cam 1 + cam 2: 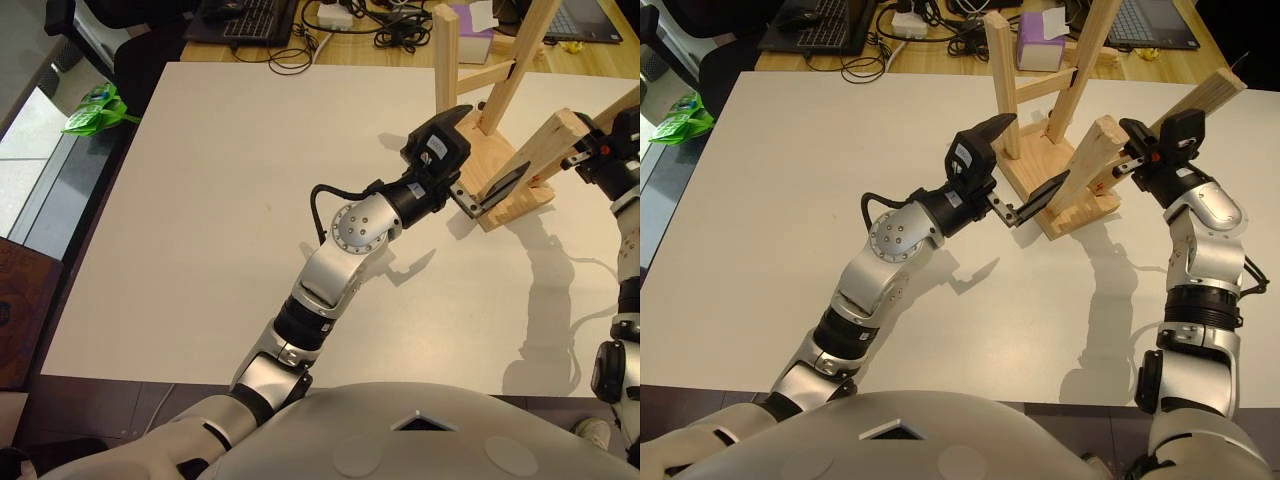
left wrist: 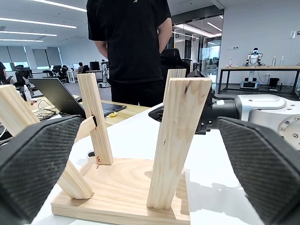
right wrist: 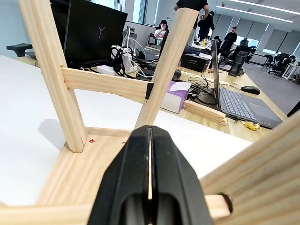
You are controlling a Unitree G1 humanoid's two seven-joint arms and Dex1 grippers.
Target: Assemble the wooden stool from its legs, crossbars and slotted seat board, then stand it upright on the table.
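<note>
Stool looks assembled but sits upside down toward the table's far right corner, so turning it upright remains. Left claw gapes wide at the seat, holding nothing. Right claw is closed against a crossbar.

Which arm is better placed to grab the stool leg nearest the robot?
Left, likely: the left gripper is open and faces the stool leg squarely. The right gripper is shut beside it.
</note>
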